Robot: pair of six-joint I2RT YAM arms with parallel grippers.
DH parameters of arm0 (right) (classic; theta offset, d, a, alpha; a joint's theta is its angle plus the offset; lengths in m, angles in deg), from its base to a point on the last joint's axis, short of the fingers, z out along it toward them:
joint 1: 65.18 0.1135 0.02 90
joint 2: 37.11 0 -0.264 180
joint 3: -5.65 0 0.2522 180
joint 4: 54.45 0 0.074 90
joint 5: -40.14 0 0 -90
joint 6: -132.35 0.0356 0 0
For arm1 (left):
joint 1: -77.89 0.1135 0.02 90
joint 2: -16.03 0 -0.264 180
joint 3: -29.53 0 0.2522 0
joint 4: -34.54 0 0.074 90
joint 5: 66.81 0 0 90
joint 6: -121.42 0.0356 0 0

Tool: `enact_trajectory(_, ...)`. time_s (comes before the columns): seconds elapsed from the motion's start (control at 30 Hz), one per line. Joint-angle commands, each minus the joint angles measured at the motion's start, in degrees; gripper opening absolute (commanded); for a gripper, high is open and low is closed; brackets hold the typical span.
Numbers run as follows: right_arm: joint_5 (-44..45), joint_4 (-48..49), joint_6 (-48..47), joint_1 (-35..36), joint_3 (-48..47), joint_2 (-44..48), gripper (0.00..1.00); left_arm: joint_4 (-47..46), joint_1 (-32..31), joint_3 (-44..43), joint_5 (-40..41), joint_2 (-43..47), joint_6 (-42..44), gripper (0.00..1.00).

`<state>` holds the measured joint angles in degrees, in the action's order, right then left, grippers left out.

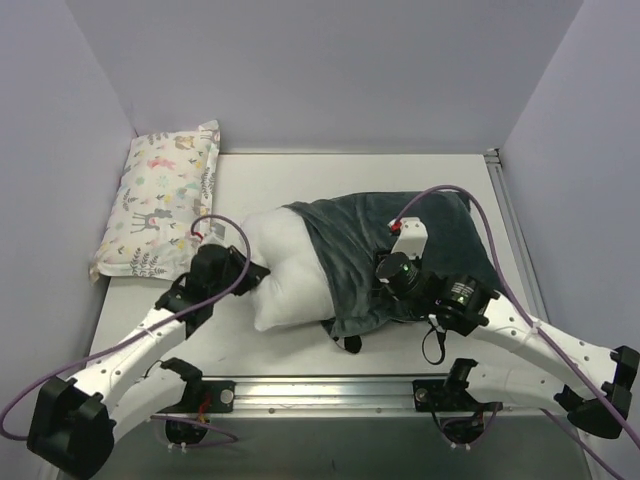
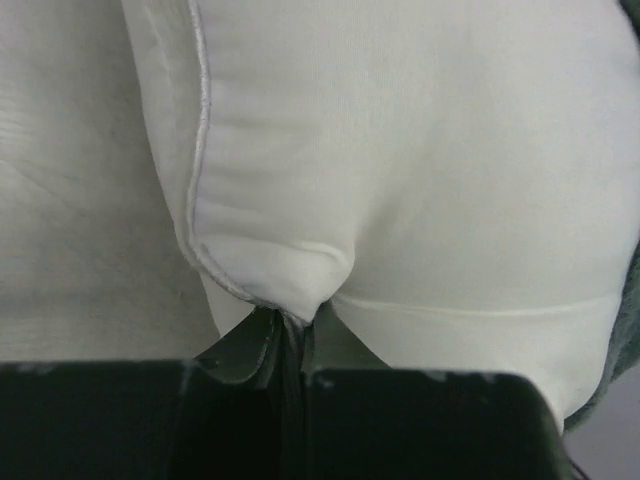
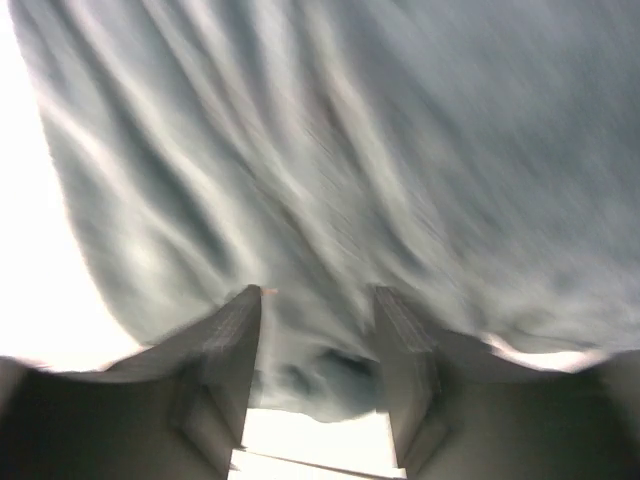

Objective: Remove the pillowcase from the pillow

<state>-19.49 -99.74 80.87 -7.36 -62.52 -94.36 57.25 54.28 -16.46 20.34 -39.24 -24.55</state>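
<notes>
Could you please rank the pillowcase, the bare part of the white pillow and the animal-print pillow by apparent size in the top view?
1. Pillowcase, the largest patch.
2 and 3. Animal-print pillow and the exposed part of the white pillow look close in area, so I won't rank them; the rest of the white one is hidden in the case.

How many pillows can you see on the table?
2. The white pillow lies in the middle, half inside the grey-green pillowcase. The animal-print pillow sits at the far left corner. The pillowcase could hide more.
</notes>
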Motion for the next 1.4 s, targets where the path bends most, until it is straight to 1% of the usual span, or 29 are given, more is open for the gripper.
enact_trajectory(0.0, -5.5, -2.8, -6.2, 0.3, -5.3, 2.1, 0.51, -7.3, -10.1, 9.6, 9.4, 3.4, -5.7, 0.00)
enact_trajectory(0.03, -7.2, -2.7, -8.0, 0.4, -7.8, 1.5, 0.55, -8.2, -13.0, 11.6, 10.9, 4.5, -8.5, 0.00)
enact_trajectory(0.07, -9.9, -2.7, -9.1, 0.6, -9.2, 0.6, 0.58, -11.9, -17.5, 13.6, 12.2, 4.8, -9.8, 0.00)
enact_trajectory(0.1, -10.2, -2.7, -10.5, 0.8, -10.7, -0.7, 0.65, -12.8, -20.0, 16.1, 14.4, 4.8, -10.7, 0.00)
enact_trajectory(0.13, -9.8, -2.7, -13.0, 0.7, -14.4, -2.1, 0.69, -13.8, -22.1, 17.4, 15.4, 4.6, -12.1, 0.00)
enact_trajectory(0.17, -9.2, -2.7, -15.0, 0.2, -16.3, -5.8, 0.76, -15.3, -25.7, 18.1, 16.3, 4.3, -12.7, 0.00)
enact_trajectory(0.23, -12.0, -2.5, -18.6, -1.6, -21.1, -10.4, 0.82, -15.9, -28.2, 19.8, 18.1, 3.2, -13.9, 0.00)
enact_trajectory(0.27, -14.4, -1.7, -22.8, -3.9, -26.3, -15.6, 0.87, -17.5, -29.7, 20.4, 18.6, 2.8, -14.3, 0.00)
enact_trajectory(0.3, -20.9, -1.6, -24.7, -5.3, -29.2, -18.5, 0.89, -17.8, -31.7, 20.8, 19.5, 2.3, -15.0, 0.00)
enact_trajectory(0.33, -24.1, -1.6, -26.6, -6.3, -32.1, -21.6, 0.91, -19.3, -32.8, 21.7, 20.0, 1.2, -15.8, 0.00)
enact_trajectory(0.37, -26.0, -3.8, -29.8, -6.9, -39.5, -28.5, 0.91, -20.2, -33.3, 22.2, 20.1, 0.7, -16.0, 0.00)
enact_trajectory(0.4, -28.1, -5.3, -31.4, -7.6, -42.8, -32.2, 0.92, -20.8, -34.1, 22.6, 20.3, 0.3, -16.4, 0.00)
enact_trajectory(0.47, -29.7, -9.9, -35.2, -7.9, -51.5, -41.7, 0.92, -21.8, -34.7, 23.2, 20.3, -0.7, -17.0, 0.00)
enact_trajectory(0.53, -30.6, -14.0, -36.6, -7.9, -55.7, -48.9, 0.92, -21.7, -35.1, 23.3, 20.4, -0.9, -16.5, 0.00)
enact_trajectory(0.6, -31.6, -16.3, -37.4, -7.9, -58.8, -52.2, 0.92, -21.6, -35.4, 23.5, 21.0, -0.4, -16.4, 0.00)
enact_trajectory(0.7, -26.3, -18.4, -36.7, -8.1, -59.3, -56.4, 0.91, -21.3, -35.6, 24.1, 21.6, 1.4, -16.2, 0.00)
enact_trajectory(0.73, -25.5, -19.3, -36.7, -8.3, -59.3, -57.8, 0.90, -20.6, -35.6, 24.1, 21.7, 2.3, -16.0, 0.00)
enact_trajectory(0.8, -22.1, -19.7, -36.2, -9.0, -59.1, -58.8, 0.80, -19.8, -35.7, 23.9, 21.6, 3.1, -16.0, 0.00)
enact_trajectory(0.83, -21.0, -20.4, -35.7, -9.5, -59.3, -59.8, 0.70, -18.9, -35.9, 23.8, 21.7, 4.1, -16.3, 0.00)
enact_trajectory(0.87, -18.4, -20.4, -35.0, -10.7, -59.3, -60.1, 0.46, -18.4, -36.3, 23.7, 21.7, 4.7, -16.4, 0.00)
enact_trajectory(0.9, -16.9, -20.4, -34.2, -11.5, -59.4, -60.3, 0.38, -17.7, -36.7, 23.6, 22.1, 5.3, -16.6, 0.00)
enact_trajectory(0.97, -15.1, -20.4, -31.5, -15.2, -60.2, -60.5, 0.28, -15.7, -38.2, 23.5, 23.2, 7.4, -17.2, 0.00)
enact_trajectory(1.0, -14.8, -20.4, -30.7, -16.8, -60.4, -60.5, 0.26, -14.9, -38.6, 23.4, 23.6, 8.1, -17.4, 0.00)
enact_trajectory(1.03, -14.7, -20.0, -29.6, -18.1, -60.9, -60.6, 0.21, -12.8, -39.3, 23.1, 24.1, 9.7, -17.9, 0.00)
enact_trajectory(1.1, -12.5, -19.4, -28.9, -21.6, -61.6, -61.0, 0.16, -11.2, -40.7, 22.8, 25.3, 11.5, -18.1, 0.00)
enact_trajectory(1.17, -10.3, -19.1, -27.5, -24.1, -62.9, -62.1, 0.06, -9.0, -41.5, 22.4, 26.3, 14.3, -18.7, 0.00)
enact_trajectory(1.2, -9.9, -18.9, -26.7, -27.0, -63.3, -62.3, 0.04, -6.4, -42.1, 22.1, 26.9, 15.3, -18.8, 0.00)
enact_trajectory(1.3, -12.5, -16.6, -23.3, -32.1, -62.8, -62.0, 0.03, -2.8, -42.9, 21.2, 28.1, 18.4, -18.9, 0.00)
enact_trajectory(1.37, -16.6, -14.6, -21.9, -36.2, -62.5, -61.2, 0.10, -0.4, -43.9, 20.1, 28.9, 19.8, -18.9, 0.00)
